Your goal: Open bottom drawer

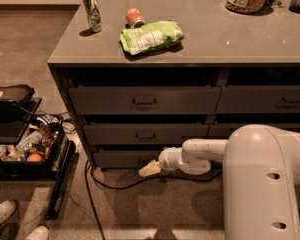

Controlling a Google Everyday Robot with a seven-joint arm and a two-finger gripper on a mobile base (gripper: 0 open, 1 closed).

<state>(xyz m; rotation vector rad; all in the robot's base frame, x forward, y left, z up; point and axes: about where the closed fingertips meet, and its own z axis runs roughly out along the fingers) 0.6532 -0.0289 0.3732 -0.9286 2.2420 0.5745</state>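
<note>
The bottom drawer [119, 159] is the lowest of the left stack under the grey tabletop [230, 39], sitting close above the carpeted floor [140, 209]. Its front looks flush with the cabinet, so I judge it not yet pulled out. The end effector [150, 168] hangs low, right in front of that drawer near its centre, with its pale tip pointing left along the front. I cannot tell whether it is open or closed, but it does not have hold of anything. The drawer's handle is not visible here; it likely sits behind the tip, matching the small dark bail handle of the middle drawer [145, 133] above.

The drawer should behave as a stiff, rigid box on slides, probably light if shallow, with some friction at the start. The handle at the centre is the place to grip, since the flat front offers nothing else. A pull straight out, level with the floor, should keep it from binding. A black cable [115, 185] lies on the floor just below and could snag.
</note>
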